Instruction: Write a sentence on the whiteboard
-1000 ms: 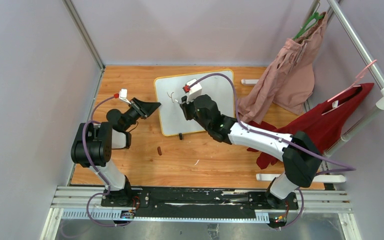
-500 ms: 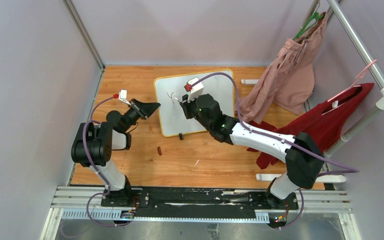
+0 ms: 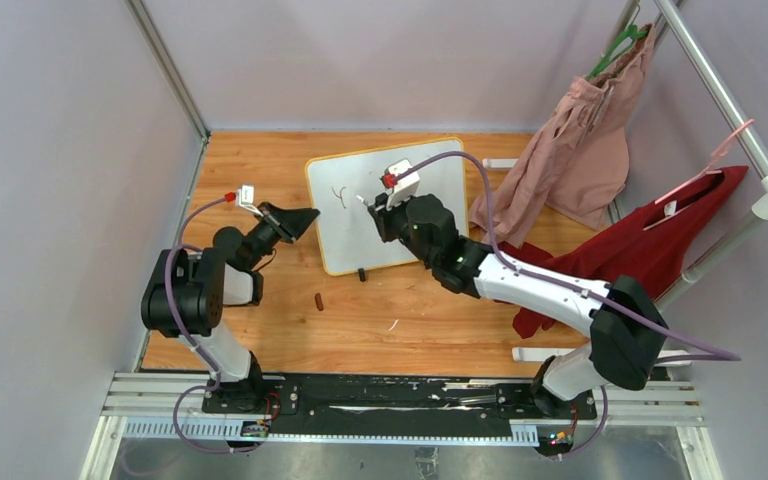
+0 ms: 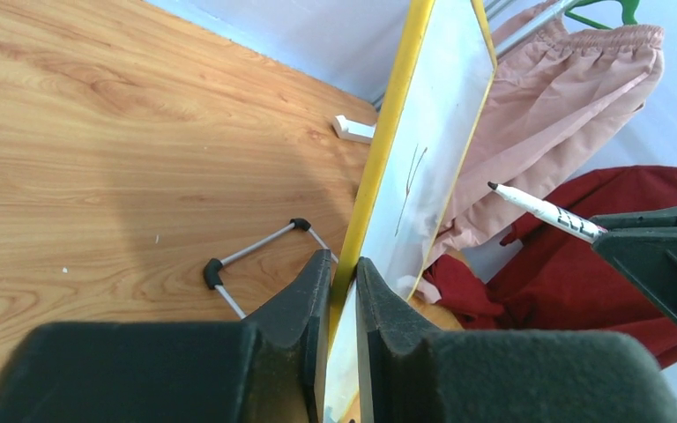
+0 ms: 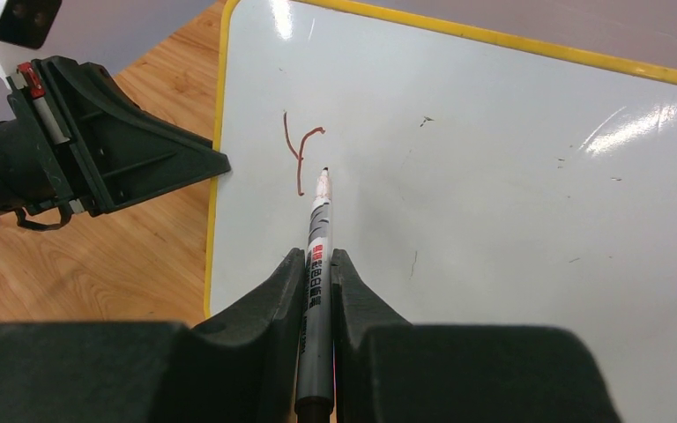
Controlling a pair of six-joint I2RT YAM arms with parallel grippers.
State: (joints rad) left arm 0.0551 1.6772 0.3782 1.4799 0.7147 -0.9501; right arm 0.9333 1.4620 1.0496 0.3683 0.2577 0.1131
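1. Finds the whiteboard (image 3: 345,240) on the wooden worktop (image 3: 260,160), toward the far middle, between the two arms.
2. Pinches the board's yellow left edge with the left tool (image 3: 305,215), jaws almost together, one finger on each face of the frame.
3. Clamps a marker (image 5: 317,251) in the right tool (image 5: 317,260), jaws nearly closed around the barrel, tip pointing out over the white surface.
4. Shows of the sentence (image 5: 298,154) only one forked reddish-brown stroke, near the board's upper left.
5. Puts the marker tip just right of that stroke; cannot tell whether it touches the board.
6. Leaves a small reddish-brown cap (image 3: 318,300) on the worktop, near the board's lower left corner.
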